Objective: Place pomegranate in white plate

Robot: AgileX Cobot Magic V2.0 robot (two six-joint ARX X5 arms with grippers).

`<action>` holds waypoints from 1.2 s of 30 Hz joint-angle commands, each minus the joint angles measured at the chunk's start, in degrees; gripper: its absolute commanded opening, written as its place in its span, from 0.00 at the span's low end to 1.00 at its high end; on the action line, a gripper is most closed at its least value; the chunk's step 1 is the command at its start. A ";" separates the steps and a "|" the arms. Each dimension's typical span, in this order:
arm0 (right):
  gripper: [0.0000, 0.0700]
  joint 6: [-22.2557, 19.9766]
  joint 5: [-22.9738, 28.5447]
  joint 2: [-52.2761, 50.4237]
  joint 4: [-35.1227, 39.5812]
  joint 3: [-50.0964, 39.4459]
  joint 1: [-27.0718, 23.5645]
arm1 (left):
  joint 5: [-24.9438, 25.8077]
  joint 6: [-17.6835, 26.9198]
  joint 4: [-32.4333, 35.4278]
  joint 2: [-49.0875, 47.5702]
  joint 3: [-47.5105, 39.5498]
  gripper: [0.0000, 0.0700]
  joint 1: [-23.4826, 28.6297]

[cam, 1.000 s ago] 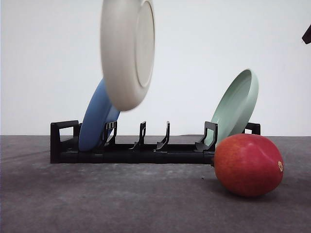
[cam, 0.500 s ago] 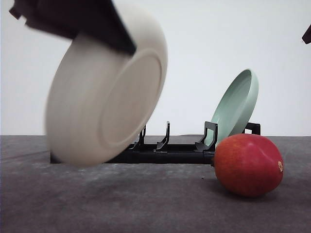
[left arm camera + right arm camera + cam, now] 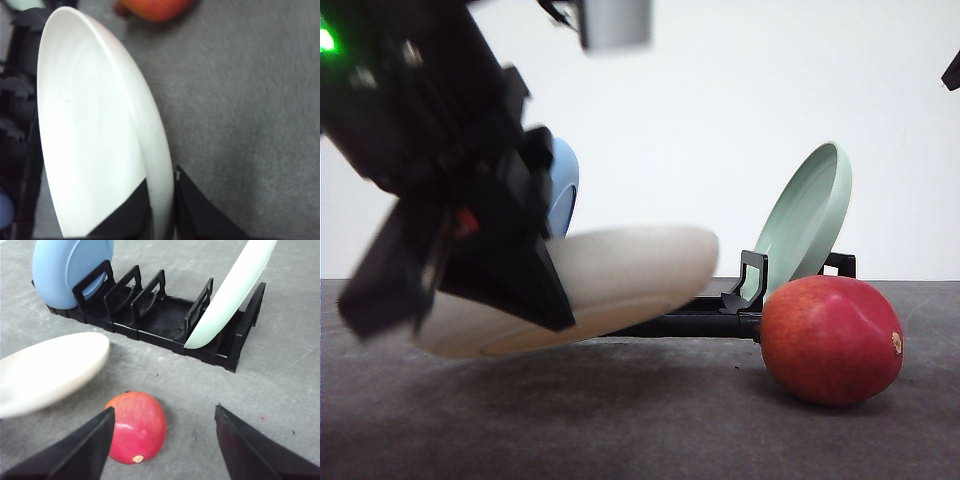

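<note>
The white plate [image 3: 620, 275] is cream-white, matte and shallow with a raised rim. It hangs low over the left of the bench, nearly flat, tilted slightly with its right edge higher, clear of the surface. The pomegranate [image 3: 831, 340] is smooth, red with an orange blush and a small tan spot. It rests on the bench to the right, just apart from the plate's right edge.

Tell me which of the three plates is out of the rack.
The white plate, clamped at its rim by the left pincer. The blue plate and pale green plate stand in the black rack.
</note>
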 commanded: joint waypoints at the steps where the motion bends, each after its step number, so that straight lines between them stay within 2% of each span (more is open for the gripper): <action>1: 0.57 -0.39 -0.02 0.13 0.60 1.02 0.26 | -0.97 5.16 1.04 2.35 1.90 0.01 -1.00; 8: 0.57 -0.42 -0.02 0.13 0.60 1.02 0.26 | -3.37 9.19 0.97 9.11 4.61 0.01 -1.54; 25: 0.57 -0.44 -0.02 0.13 0.60 1.02 0.26 | -3.67 9.35 -1.07 11.37 5.08 0.05 -1.53; 27: 0.57 -0.44 -0.02 0.13 0.60 1.02 0.26 | -3.65 9.26 -2.00 11.37 5.08 0.11 -1.51; 32: 0.57 -0.44 -0.02 0.13 0.60 1.02 0.26 | -3.67 6.41 -2.24 11.37 5.21 0.48 -1.53; 34: 0.57 -0.44 -0.01 0.13 0.60 1.02 0.26 | -3.63 3.23 -2.68 11.35 5.68 0.52 -1.51; 36: 0.57 -0.44 0.00 0.13 0.60 1.02 0.26 | -3.09 -1.15 -4.11 11.14 6.83 0.52 -1.51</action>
